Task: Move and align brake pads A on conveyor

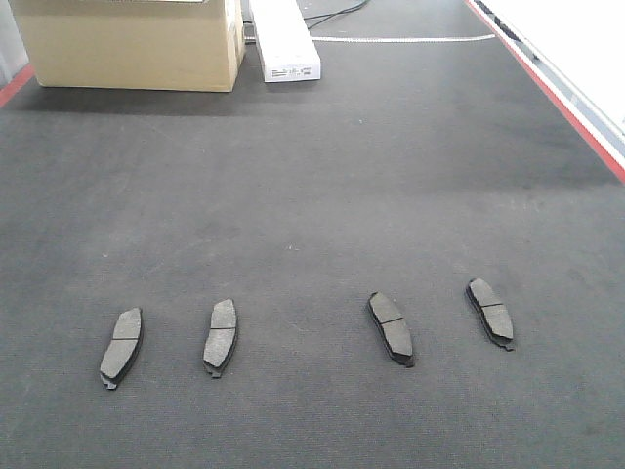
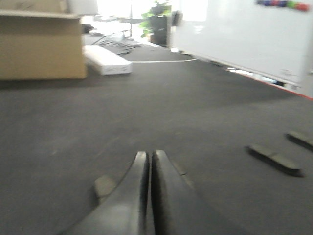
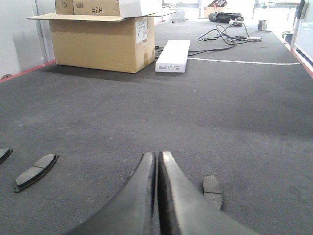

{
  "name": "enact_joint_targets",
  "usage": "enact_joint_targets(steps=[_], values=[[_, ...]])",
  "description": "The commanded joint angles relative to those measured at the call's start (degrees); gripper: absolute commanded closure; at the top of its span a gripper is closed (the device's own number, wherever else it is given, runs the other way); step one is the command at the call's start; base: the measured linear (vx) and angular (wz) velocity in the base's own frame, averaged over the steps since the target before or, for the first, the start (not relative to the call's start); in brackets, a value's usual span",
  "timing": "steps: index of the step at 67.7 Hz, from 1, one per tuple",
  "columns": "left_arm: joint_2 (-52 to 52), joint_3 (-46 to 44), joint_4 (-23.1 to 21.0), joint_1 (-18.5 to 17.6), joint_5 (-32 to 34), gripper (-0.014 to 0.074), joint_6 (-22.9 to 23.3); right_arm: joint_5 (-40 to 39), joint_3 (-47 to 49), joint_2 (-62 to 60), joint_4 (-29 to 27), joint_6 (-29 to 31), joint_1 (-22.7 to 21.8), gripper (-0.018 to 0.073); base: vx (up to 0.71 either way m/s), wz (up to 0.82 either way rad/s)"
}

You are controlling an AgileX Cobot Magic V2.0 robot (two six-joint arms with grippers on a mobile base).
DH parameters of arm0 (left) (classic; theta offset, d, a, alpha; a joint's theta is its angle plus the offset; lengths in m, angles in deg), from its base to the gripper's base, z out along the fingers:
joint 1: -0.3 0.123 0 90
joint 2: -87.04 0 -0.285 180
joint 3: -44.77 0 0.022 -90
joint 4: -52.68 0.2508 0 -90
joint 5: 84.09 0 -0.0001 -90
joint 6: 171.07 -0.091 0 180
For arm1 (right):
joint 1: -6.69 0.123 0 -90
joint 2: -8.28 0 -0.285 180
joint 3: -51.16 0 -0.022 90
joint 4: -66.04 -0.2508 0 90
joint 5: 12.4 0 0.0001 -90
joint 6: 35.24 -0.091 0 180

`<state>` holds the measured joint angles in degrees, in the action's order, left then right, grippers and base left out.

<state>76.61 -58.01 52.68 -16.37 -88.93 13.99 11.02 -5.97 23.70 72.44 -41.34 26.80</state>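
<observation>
Four small flat dark grey curved brake pads [image 1: 122, 347] (centre-grooved, black-backed) sit spread across the charcoal felt-like conveyor belt [image 1: 312, 195]; left gripper [image 2: 149, 159] and right gripper [image 3: 157, 159] fingers pressed together, empty.

- The right gripper [image 3: 157, 159] fills the bottom centre, its jaws pressed together with nothing between them.
- One pad [image 3: 212, 189] lies on the conveyor [image 3: 220, 112] just right of the jaws, partly hidden.
- Another pad [image 3: 35, 171] lies well apart at left; a third [image 3: 4, 154] is cut by the left edge.
- Far back stand a cardboard box [image 3: 100, 41] and a white box [image 3: 173, 55], with cables [image 3: 222, 36] behind.
</observation>
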Motion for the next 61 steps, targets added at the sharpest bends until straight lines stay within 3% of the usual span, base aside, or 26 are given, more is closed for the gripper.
enact_joint_targets(steps=[1, 23, 38, 47, 61], values=[[-0.9, 1.4, -1.7, 4.0, 7.2, 0.0602, -0.2, -4.3, 1.5, 0.6, 0.2, 0.1, 0.0, 0.0571, 0.0, 0.0], [4.2, 2.5, -1.7, 15.8, 3.7, 0.0602, -1.7, -4.3, 1.5, 0.7, 0.2, 0.1, 0.0, 0.0571, 0.0, 0.0], [4.2, 2.5, -1.7, 17.8, 2.6, 0.0602, -5.6, -4.3, 1.5, 0.8, 0.3, 0.1, 0.0, 0.0571, 0.0, 0.0], [4.2, 2.5, -1.7, 20.2, 2.5, 0.0602, -5.5, -4.3, 1.5, 0.8, 0.3, 0.1, 0.0, 0.0571, 0.0, 0.0], [4.2, 2.5, -1.7, 20.2, 2.5, 0.0602, -5.5, -4.3, 1.5, 0.8, 0.3, 0.1, 0.0, 0.0571, 0.0, 0.0]])
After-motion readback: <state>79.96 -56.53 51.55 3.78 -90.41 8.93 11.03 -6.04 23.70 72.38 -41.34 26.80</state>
